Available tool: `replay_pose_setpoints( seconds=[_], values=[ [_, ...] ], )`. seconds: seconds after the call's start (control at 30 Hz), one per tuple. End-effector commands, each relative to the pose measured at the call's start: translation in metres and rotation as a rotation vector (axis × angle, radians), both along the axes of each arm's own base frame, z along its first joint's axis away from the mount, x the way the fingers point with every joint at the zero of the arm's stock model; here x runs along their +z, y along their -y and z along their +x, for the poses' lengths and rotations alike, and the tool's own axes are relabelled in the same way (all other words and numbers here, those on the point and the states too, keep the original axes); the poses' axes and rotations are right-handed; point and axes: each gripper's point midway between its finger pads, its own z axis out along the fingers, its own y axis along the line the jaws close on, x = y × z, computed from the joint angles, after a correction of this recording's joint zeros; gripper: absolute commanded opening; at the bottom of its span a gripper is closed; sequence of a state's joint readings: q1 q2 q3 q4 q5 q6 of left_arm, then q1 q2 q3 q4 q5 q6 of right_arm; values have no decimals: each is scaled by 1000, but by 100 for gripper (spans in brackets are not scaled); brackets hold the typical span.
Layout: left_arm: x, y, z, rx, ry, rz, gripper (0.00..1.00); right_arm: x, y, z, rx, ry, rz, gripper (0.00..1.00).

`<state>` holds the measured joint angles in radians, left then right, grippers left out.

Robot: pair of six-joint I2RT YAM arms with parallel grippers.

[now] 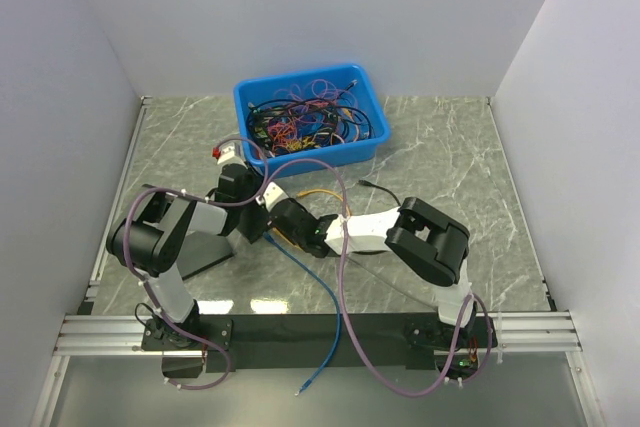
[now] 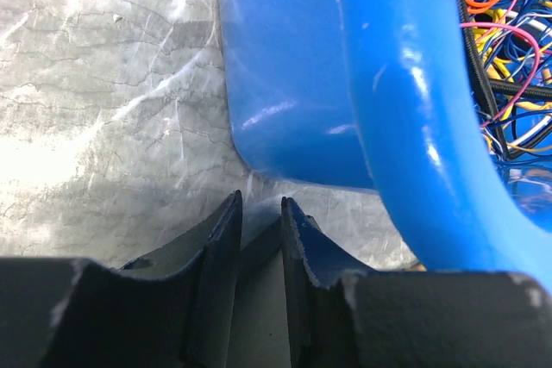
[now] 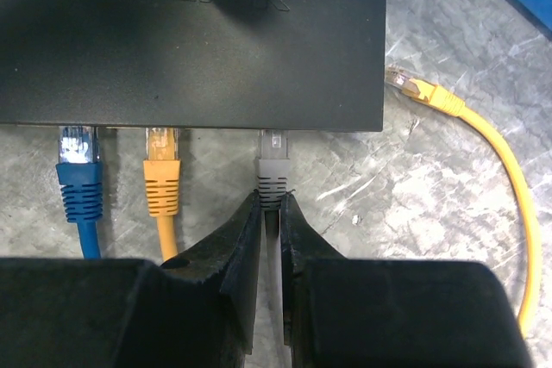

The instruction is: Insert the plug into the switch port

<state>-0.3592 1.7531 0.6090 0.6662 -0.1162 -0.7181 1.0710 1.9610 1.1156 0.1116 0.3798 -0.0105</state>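
Right pincer (image 3: 270, 206), right wrist view: fingers pinched together on the boot of the grey plug (image 3: 274, 161). The plug lies dead ahead of the tips. Its long axis runs straight away from the fingers into the front face of the black switch (image 3: 190, 40). The nose sits in a port, third along after a blue plug (image 3: 78, 157) and a yellow plug (image 3: 161, 161), both seated. A spare yellow plug (image 3: 421, 90) lies loose on the table (image 3: 405, 204), off to the right with its tip close beside the switch. Whether the grey latch has caught cannot be told. Judgement: insertion is nearly or fully done, and any push left goes along that same axis with no sideways correction.

Left wrist view: left pincer (image 2: 261, 208) has its fingers drawn close with only a slit between them, and holds the black switch. It points at the near corner of the blue bin (image 2: 285, 84), and tangled cords show over the rim at right. No plug here.

Top view: the right arm reaches in across the middle, the left arm towards the bin corner. The switch is mostly hidden under the arms. The right arm is the one at the plug. A blue cord (image 1: 322, 319) trails back to the near edge.
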Motion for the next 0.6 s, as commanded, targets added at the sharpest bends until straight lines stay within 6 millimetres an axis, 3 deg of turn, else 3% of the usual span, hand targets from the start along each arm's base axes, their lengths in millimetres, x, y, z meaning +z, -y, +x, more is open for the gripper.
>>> replay_pose_setpoints(
  seconds=[0.0,0.07,0.27,0.57],
  values=[
    [-85,47,-120,-274,-462,-7,31,67,-52,27,-10,94,338,0],
    [-82,42,-117,-237,-455,3,32,59,-43,27,-68,63,312,0],
    [-66,34,-108,-174,-425,22,34,48,-23,19,-176,2,287,19],
    [-54,22,-101,-111,-425,76,36,60,-6,11,-237,-35,283,44]
  ],
)
